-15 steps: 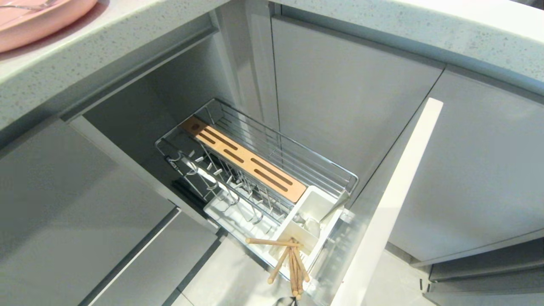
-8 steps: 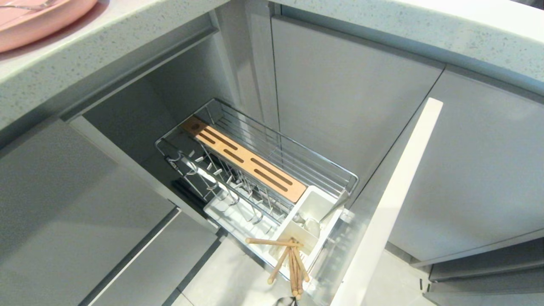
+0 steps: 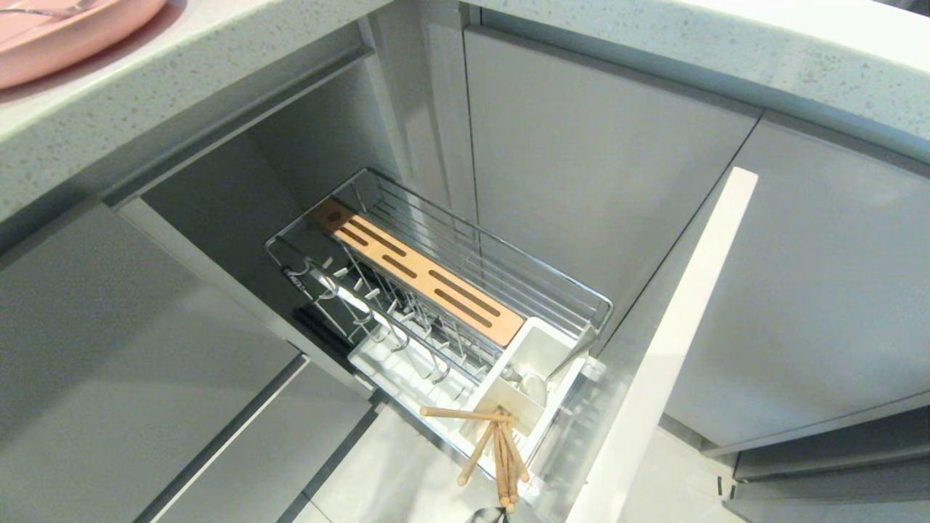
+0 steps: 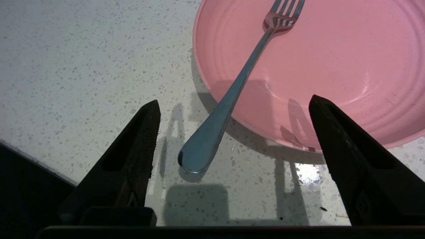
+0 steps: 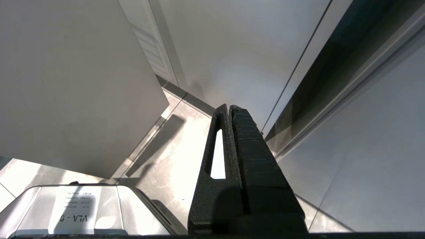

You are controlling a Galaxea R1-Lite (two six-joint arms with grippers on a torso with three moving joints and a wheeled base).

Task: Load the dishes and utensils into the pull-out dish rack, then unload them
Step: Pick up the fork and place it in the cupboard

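Slim stiff metal fork (image 4: 237, 83), light, slippery: tines on pink plate (image 4: 332, 66), handle end overhanging onto bench (image 4: 83, 66); best pinched at that end; left gripper (image 4: 232, 132) wide open, empty, straddling it.

The right gripper (image 5: 229, 108) hangs with its black fingers (image 5: 247, 156) pressed together above the pale tiled floor (image 5: 172, 156), between grey cabinet panels (image 5: 73, 79).
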